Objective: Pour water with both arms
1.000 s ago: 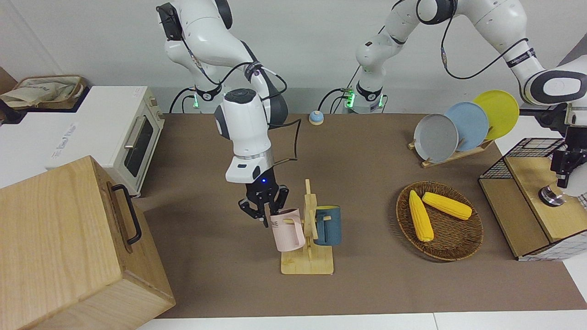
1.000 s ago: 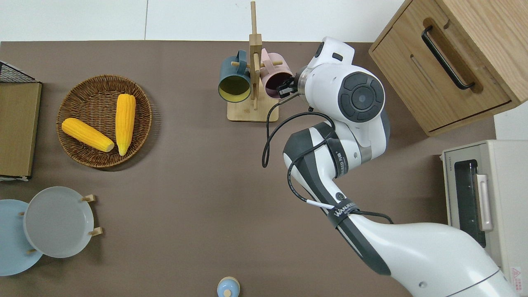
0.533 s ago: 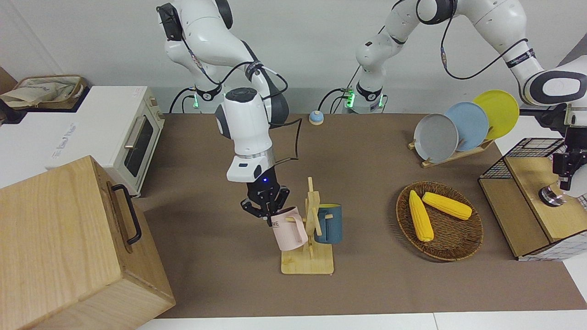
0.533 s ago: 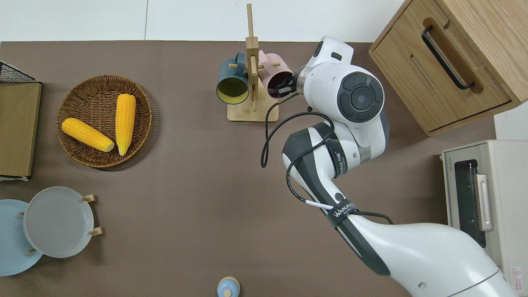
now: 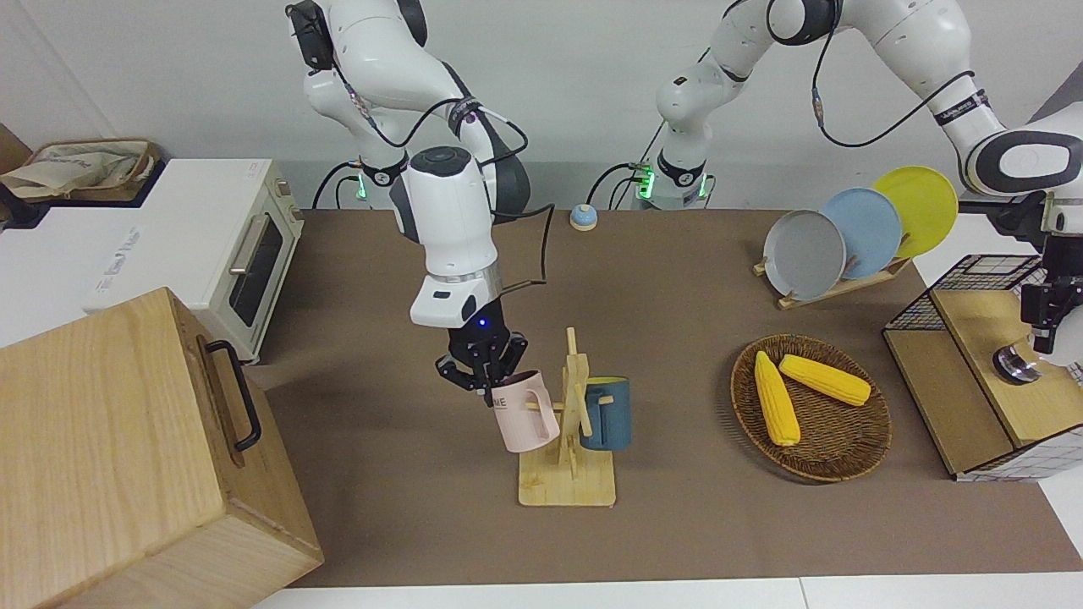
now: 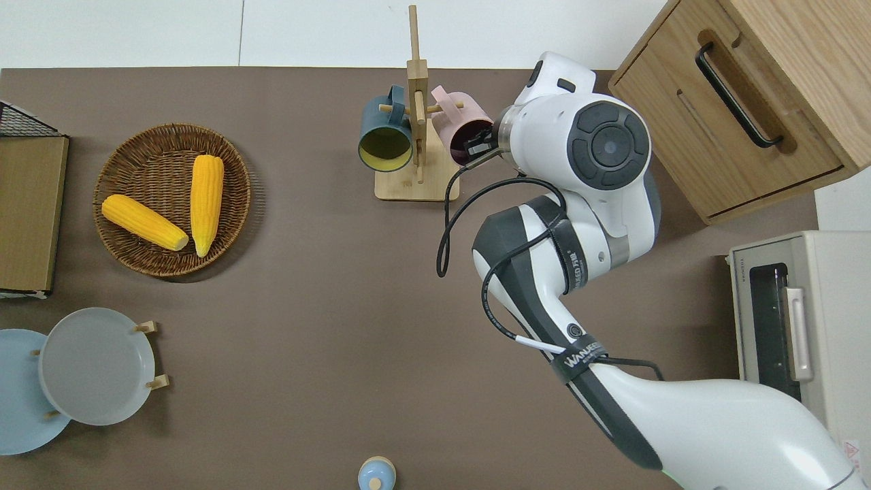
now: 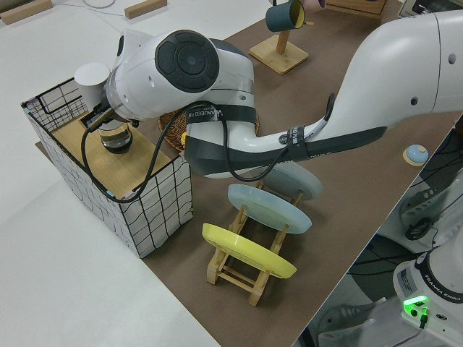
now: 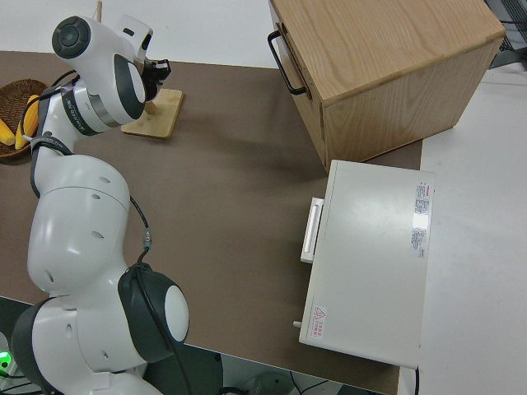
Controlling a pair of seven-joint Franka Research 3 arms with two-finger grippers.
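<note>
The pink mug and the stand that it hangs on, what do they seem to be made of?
The pink mug, held at its rim by the right pincer, looks like matte ceramic or plastic: smooth, even colour, no shine. The stand looks like pale unfinished wood, perhaps bamboo, with faint grain on its flat base.

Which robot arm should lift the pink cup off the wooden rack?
The right one. Its tool already grips the rim of the pink cup on the wooden rack. The left tool is at the table's other end, over the wire crate.
</note>
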